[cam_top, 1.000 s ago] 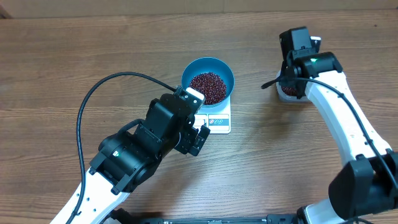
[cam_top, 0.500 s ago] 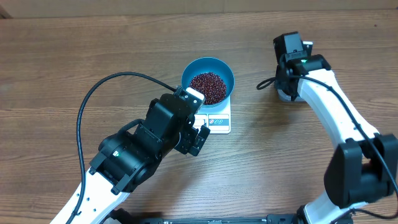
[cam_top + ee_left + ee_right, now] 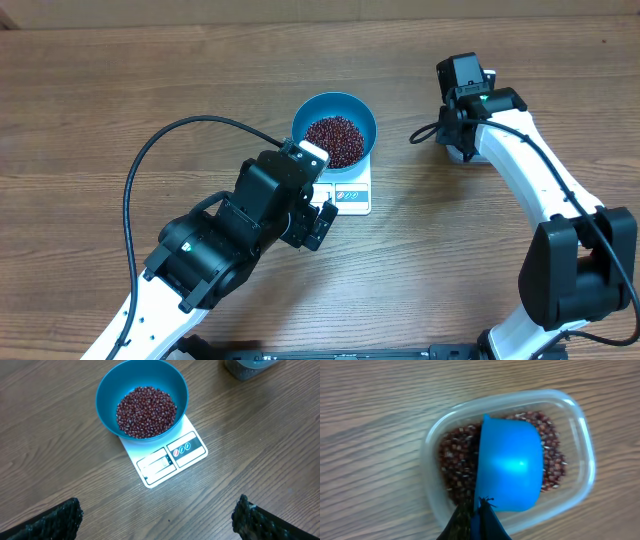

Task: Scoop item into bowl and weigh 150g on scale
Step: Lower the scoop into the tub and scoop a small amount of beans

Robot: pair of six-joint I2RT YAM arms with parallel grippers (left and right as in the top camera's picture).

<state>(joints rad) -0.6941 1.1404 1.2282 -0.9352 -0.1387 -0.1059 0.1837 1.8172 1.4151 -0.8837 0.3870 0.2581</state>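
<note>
Above the far-right clear plastic tub (image 3: 585, 455), we are clamping the small blue scoop (image 3: 512, 465) in our right gripper (image 3: 476, 512), aiming steeply down; our left gripper (image 3: 157, 522) is gaping.

Matt wood-grained table (image 3: 55, 455), smooth blue plastic bowl (image 3: 107, 392) seated on the smooth white plastic scale (image 3: 165, 462), faintly shiny maroon beans (image 3: 146, 412) within, clear plastic tub (image 3: 584, 445) and glossy blue plastic scoop (image 3: 512, 465) set apart from the scale
</note>
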